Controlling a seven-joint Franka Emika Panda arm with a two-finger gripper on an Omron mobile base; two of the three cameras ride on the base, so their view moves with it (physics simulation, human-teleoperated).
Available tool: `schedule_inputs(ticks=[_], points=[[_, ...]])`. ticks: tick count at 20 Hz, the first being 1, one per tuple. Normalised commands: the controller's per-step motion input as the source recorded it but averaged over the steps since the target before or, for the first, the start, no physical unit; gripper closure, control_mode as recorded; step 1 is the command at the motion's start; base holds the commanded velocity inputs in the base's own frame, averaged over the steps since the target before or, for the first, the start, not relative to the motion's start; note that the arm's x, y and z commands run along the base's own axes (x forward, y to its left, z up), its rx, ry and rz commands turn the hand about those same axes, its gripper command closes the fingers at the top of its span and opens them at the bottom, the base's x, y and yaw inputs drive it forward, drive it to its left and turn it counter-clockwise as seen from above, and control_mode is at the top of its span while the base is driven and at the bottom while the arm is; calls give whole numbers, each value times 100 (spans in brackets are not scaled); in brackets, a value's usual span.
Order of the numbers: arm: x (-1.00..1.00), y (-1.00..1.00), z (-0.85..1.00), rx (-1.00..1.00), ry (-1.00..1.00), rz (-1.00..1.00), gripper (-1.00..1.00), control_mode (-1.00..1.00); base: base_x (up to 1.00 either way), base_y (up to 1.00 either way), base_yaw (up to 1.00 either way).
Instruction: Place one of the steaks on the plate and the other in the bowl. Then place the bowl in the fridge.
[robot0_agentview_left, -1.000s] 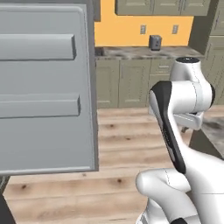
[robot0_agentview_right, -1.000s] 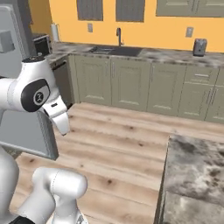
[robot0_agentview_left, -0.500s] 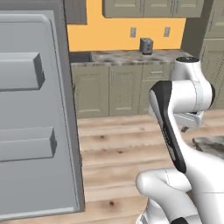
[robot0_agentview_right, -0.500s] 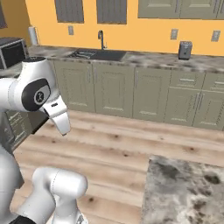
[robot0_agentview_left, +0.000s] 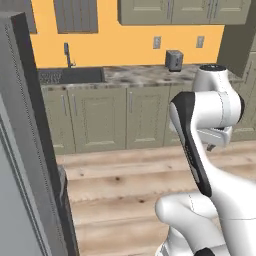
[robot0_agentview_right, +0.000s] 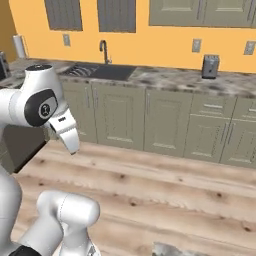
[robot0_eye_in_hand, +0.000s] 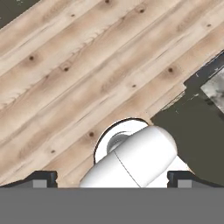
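Fingertips (robot0_eye_in_hand: 43, 178) of the gripper (robot0_eye_in_hand: 112, 179) stand far apart, at 7 and 5 o'clock in the hand view, with nothing between them, over wooden floor (robot0_eye_in_hand: 78, 74). Fridge (robot0_agentview_left: 25, 165) stands at 9 o'clock in the left base view. Toaster (robot0_agentview_right: 210, 66) sits on the counter (robot0_agentview_right: 165, 77) at 1 o'clock, sink (robot0_agentview_right: 102, 71) at 11, right base view.

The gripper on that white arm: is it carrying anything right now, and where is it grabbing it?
Nothing is held. In the hand view the gripper stands open, its two dark fingertips wide apart, with the wooden floor beyond them.
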Motion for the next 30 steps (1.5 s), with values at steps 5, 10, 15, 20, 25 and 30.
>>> schedule_inputs(ticks=[5,10,15,20,25,30], points=[[0,0,0,0,0,0,-100,100,100,-43,0],[0,0,0,0,0,0,-100,100,100,-20,-1],[0,0,0,0,0,0,-100,100,100,-22,-21],[0,0,0,0,0,0,-100,100,85,-17,-53],[0,0,0,0,0,0,-100,100,61,-14,-62],[0,0,0,0,0,0,-100,100,10,-42,-77]])
